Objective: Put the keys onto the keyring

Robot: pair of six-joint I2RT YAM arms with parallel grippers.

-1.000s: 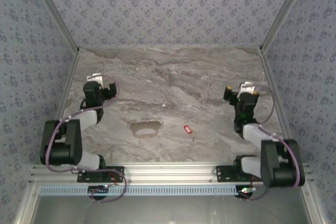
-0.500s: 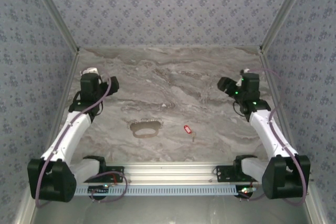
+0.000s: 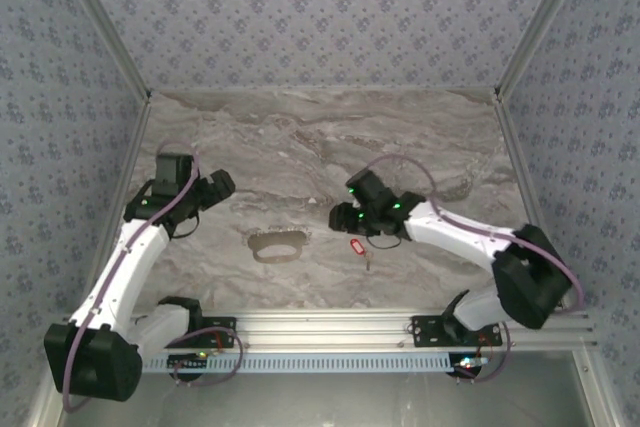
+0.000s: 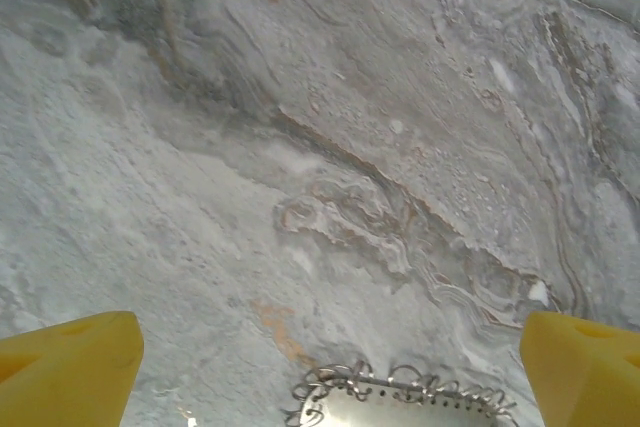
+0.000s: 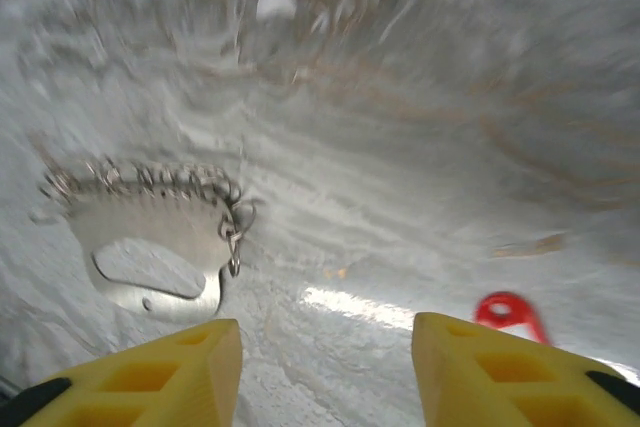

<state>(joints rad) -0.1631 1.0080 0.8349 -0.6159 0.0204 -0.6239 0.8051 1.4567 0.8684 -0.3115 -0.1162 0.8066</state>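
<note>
The red-headed key (image 3: 355,245) lies on the marbled bench (image 3: 300,137), a little right of the oval keyring (image 3: 278,245). Wrist views add its fine chain edging (image 5: 150,179). The right claw (image 5: 327,332) is parted and empty, and the left claw (image 4: 330,327) is spread wider.

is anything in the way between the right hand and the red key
Nothing visible. The red key lies on bare tabletop close to the right hand, which is open and empty. The ring lies off to the side.

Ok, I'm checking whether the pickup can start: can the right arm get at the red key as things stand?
Probably yes: the right gripper hangs close by the red key, jaws apart, with nothing lying between them; the keyring lies well aside.
</note>
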